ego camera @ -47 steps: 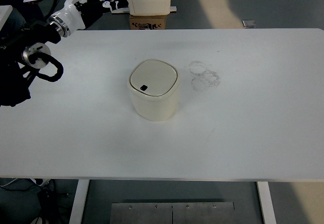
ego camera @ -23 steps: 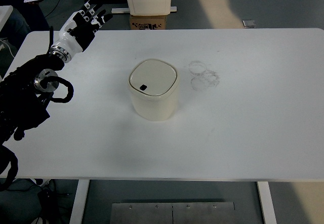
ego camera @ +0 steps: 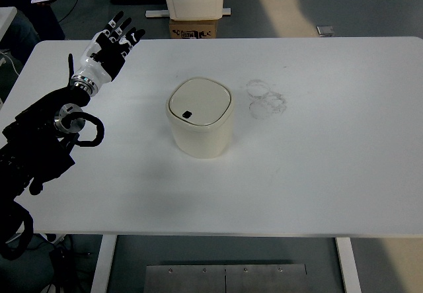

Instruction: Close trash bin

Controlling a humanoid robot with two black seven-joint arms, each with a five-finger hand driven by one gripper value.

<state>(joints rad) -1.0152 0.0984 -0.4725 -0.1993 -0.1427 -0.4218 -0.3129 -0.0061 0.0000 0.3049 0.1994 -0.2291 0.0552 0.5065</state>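
- Near the middle of the white table point(ego camera: 330, 174) stands your cream trash bin point(ego camera: 200, 126), upright, its sides free all round.
- Its lid point(ego camera: 200, 102) looks flat and level with the rim, no gap showing along any edge, so you can judge the bin as shut or very nearly so; the small dark mark near the lid's front left is probably the press latch, though it is too small to be sure.
- Your left hand point(ego camera: 108, 48) sits low over the table's far left corner, well apart from the bin, with the fingers point(ego camera: 119, 25) spread wide and holding nothing. That open pose suits a hand clear of the work, not one about to press.
- The black left arm point(ego camera: 46, 141) comes in from the left edge over the table's left side; your right hand is out of view.
- Faint ring smudges point(ego camera: 266, 98) mark the table just right of the bin; they are only stains and need no care.
- If the lid needs a final push, you would have to bring the hand across and down onto its centre, pressing straight so the light bin does not slide.
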